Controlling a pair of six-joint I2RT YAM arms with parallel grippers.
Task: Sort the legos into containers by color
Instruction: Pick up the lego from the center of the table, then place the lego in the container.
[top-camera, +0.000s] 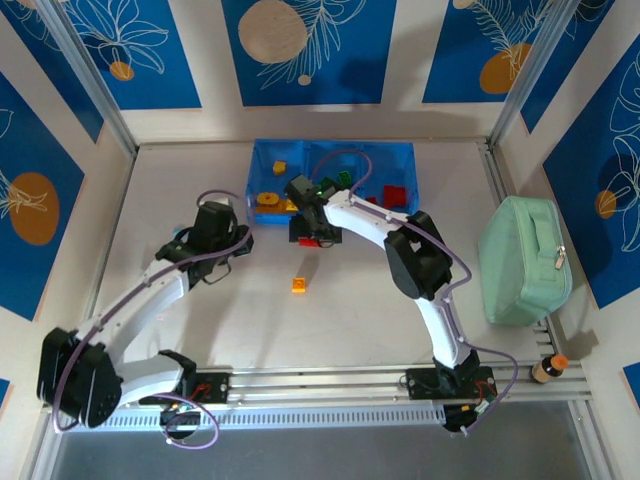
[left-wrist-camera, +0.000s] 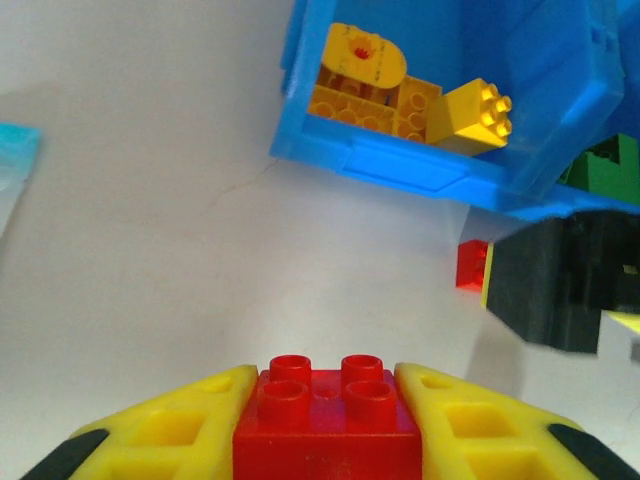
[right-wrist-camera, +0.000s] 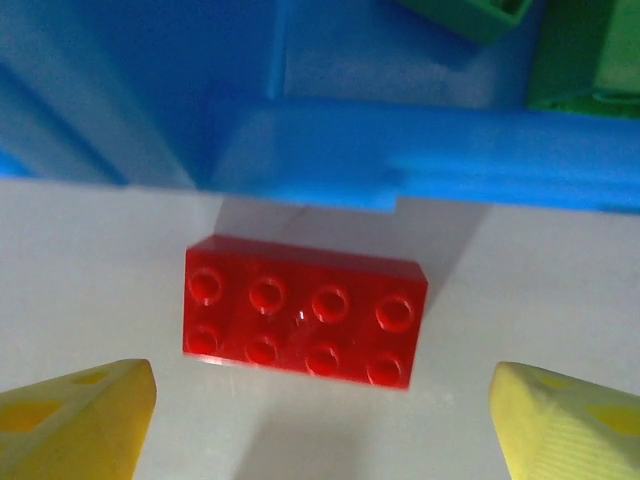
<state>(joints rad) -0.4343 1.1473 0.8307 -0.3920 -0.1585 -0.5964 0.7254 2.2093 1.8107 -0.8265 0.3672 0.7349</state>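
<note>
The left arm (top-camera: 140, 295) reaches from its base up toward the blue tray (top-camera: 262, 152) and stops short of the tray's front left corner, with its wrist raised well above the table (top-camera: 200, 170). In the wrist view the left gripper (left-wrist-camera: 322, 385) has its yellow fingers pressed against both sides of a red four-stud brick (left-wrist-camera: 325, 420), clamped on it. The lower part of that brick is cut off by the frame's bottom edge.

The right arm (top-camera: 420, 260) bends at the elbow and leans inward, bringing the right gripper (right-wrist-camera: 322, 370) down just in front of the tray's front wall, near the middle compartment. Its jaws stand wide apart, one on each side of a red eight-stud brick (right-wrist-camera: 305, 310) with clear table showing between each finger and the brick. The brick lies flat, studs up, just beside the tray wall.

In the tray, the left compartment holds an orange disc (left-wrist-camera: 362, 55) and a yellow brick (left-wrist-camera: 475, 115), the middle one green bricks (top-camera: 340, 180), and the right one red bricks (top-camera: 395, 195). A lone orange brick (top-camera: 299, 285) sits on the table well in front of the tray. A mint-green case (top-camera: 525, 260) lies off to the tray's right.

From above, the left fingers are hidden under the wrist. In the left wrist view the right gripper is a blurred black block covering most of the eight-stud brick. The tray is out of focus in the right wrist view, its green pieces cropped at the top.
</note>
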